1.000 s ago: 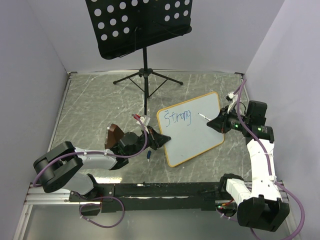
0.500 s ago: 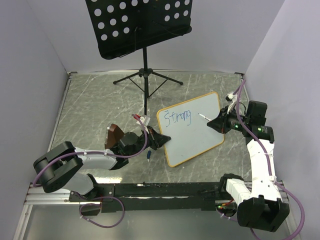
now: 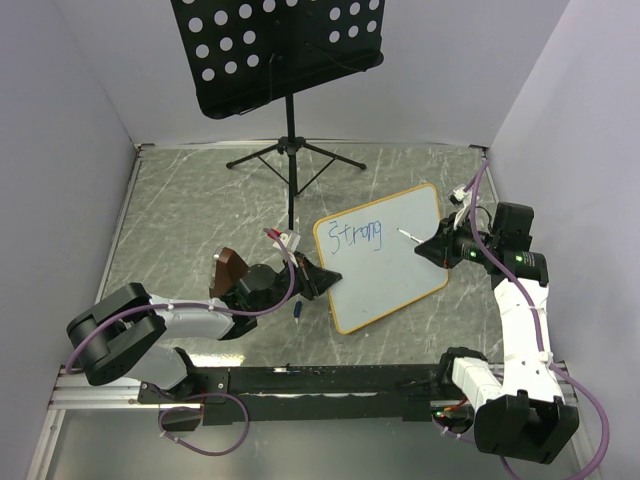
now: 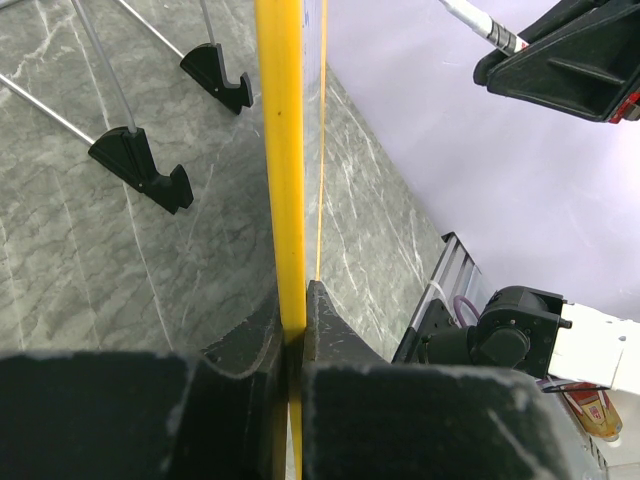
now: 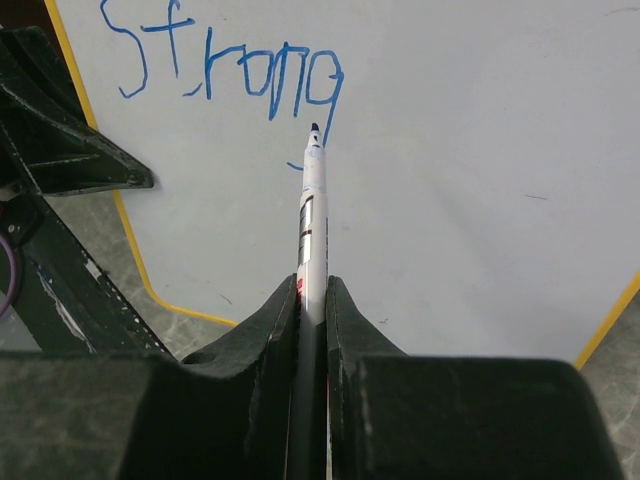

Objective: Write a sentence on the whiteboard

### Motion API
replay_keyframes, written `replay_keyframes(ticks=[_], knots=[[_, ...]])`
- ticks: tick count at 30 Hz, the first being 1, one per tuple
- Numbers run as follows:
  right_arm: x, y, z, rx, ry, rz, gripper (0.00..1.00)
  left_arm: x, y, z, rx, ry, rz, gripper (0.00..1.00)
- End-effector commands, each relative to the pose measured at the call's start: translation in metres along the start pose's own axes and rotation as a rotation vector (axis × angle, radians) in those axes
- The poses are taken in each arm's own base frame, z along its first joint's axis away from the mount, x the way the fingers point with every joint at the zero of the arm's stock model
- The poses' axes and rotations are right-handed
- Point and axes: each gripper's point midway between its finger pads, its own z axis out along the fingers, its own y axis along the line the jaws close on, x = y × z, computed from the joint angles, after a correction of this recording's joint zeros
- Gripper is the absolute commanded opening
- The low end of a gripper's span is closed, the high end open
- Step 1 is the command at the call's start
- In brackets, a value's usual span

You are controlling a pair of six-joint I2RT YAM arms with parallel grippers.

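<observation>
While my left gripper (image 4: 293,322) pinches the whiteboard (image 3: 390,275) by its frame, the sentence (image 5: 225,75) on it reads only "Strong", my right gripper (image 5: 312,292) clamping a marker (image 5: 313,205) just below.

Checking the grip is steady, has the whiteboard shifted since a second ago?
No, the whiteboard keeps its place relative to the music stand's tripod.

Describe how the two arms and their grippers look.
The left arm and the right arm have black joints, white links and purple cables. The left gripper and the right gripper have black, wedge-shaped fingers. A green light shows near the right wrist.
</observation>
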Motion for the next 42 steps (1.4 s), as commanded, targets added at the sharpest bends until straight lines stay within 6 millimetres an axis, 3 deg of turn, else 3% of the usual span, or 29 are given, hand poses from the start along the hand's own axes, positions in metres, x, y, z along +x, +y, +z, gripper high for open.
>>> replay_keyframes(ticks=[1,19,36,42], knots=[[-0.004,-0.002,-0.002,0.007,-0.007,-0.040,0.00,-0.030,-0.030,-0.001,0.113,-0.102,0.040,0.01],[0.002,-0.007,-0.002,0.029,0.010,-0.061,0.00,-0.033,-0.029,-0.002,0.110,-0.109,0.033,0.01],[0.002,-0.036,-0.005,0.178,0.029,-0.058,0.00,-0.034,-0.028,-0.001,0.102,-0.104,0.019,0.01],[0.005,-0.040,0.005,0.174,0.041,-0.072,0.00,-0.030,-0.031,0.005,0.120,-0.083,0.015,0.01]])
